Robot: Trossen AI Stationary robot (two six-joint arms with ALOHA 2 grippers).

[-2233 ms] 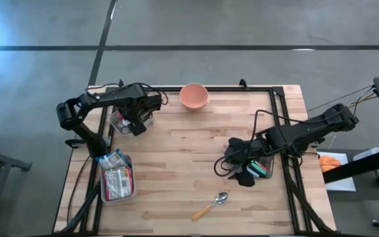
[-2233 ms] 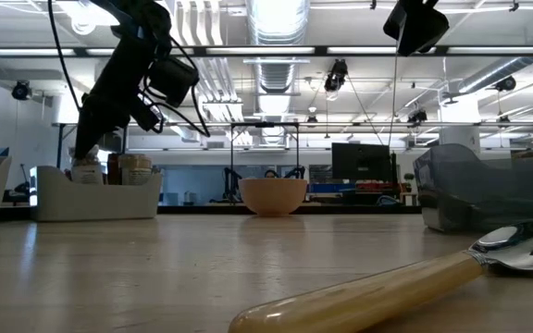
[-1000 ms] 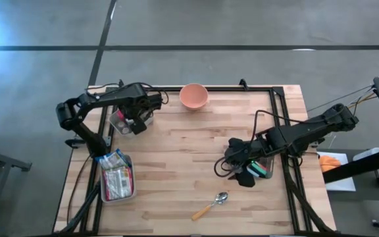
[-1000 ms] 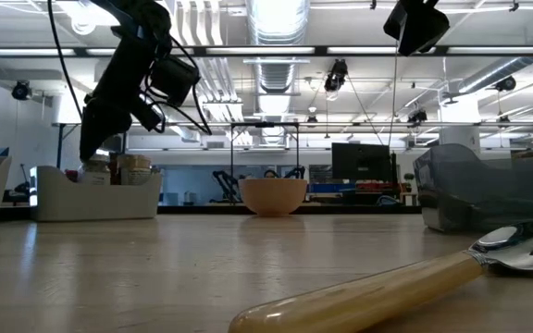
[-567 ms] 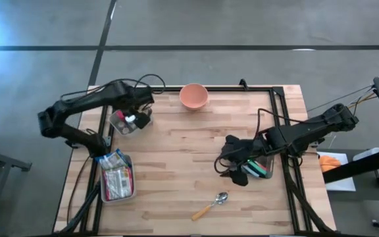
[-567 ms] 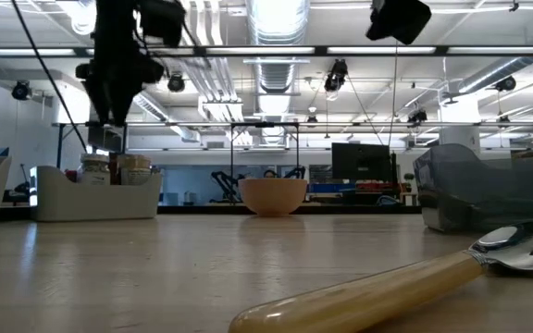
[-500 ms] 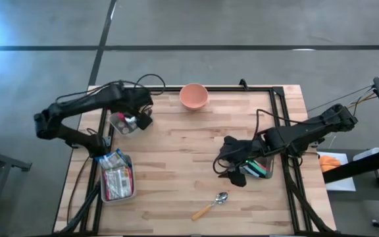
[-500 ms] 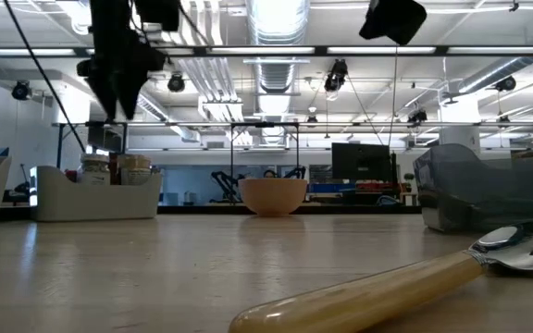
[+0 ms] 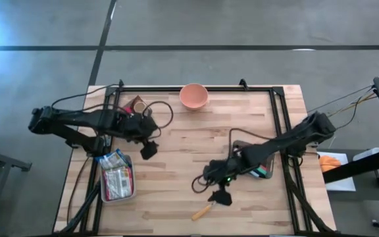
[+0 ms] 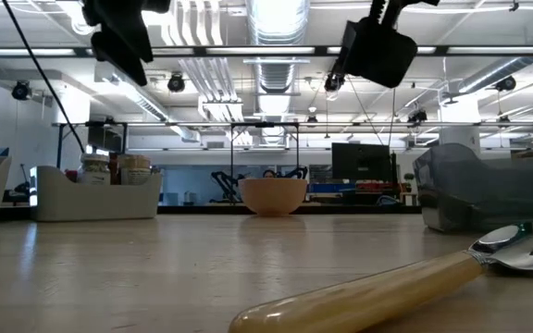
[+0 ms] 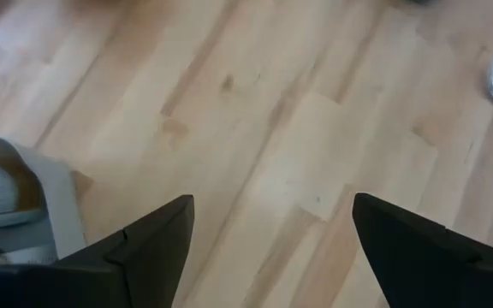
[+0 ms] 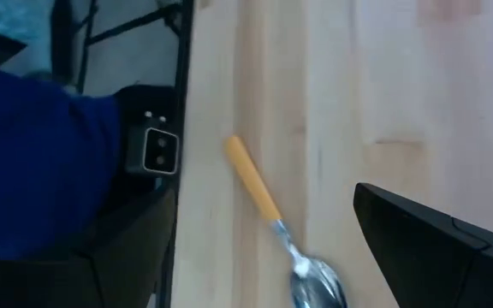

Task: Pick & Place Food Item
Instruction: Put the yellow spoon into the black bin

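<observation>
Spoon [image 9: 209, 205], wooden handle, metal bowl, lies at near table [image 9: 189, 145] edge, just beneath right gripper [image 9: 220, 197], jaws wide, empty. Left gripper [image 9: 148, 151] hovers over bare planks, spread, empty, beside clear tray of food packets [image 9: 116, 176]. Jar bin [image 10: 98, 190] farther back. Round pink bowl [image 9: 193, 96] at far edge.

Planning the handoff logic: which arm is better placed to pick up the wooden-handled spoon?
The right. Its open gripper hangs just above the wooden-handled metal spoon near the table's front edge, and the right wrist view looks straight down on that spoon. The left gripper, also open, hovers farther off, beside the clear bin of packets.
</observation>
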